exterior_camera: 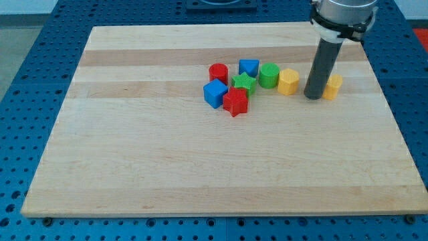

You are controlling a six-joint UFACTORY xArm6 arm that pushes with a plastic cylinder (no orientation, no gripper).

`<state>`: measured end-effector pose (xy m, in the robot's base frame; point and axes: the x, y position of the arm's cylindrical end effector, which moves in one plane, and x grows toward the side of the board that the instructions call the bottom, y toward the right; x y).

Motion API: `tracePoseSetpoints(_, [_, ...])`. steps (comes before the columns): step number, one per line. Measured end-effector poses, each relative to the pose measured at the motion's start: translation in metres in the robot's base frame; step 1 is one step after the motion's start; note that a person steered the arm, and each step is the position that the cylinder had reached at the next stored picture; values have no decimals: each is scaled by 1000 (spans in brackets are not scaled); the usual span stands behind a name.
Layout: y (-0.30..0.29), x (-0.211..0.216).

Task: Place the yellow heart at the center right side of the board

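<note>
Pushing step under way: your tool's tip sits touching the yellow heart on its view-left side, right of the yellow hexagon-like block. No jaws, nothing held. Heart lies upper right on the bench; next, likely nudge it down-right.

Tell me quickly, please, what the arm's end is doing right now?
No gripper: my tip rests on the board, holding nothing, between two yellow blocks, against the yellow block on the right.
</note>
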<state>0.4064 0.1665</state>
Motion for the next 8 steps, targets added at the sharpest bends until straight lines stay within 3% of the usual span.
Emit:
tracePoseSetpoints(2, [0, -33])
tracePoseSetpoints(8, [23, -35])
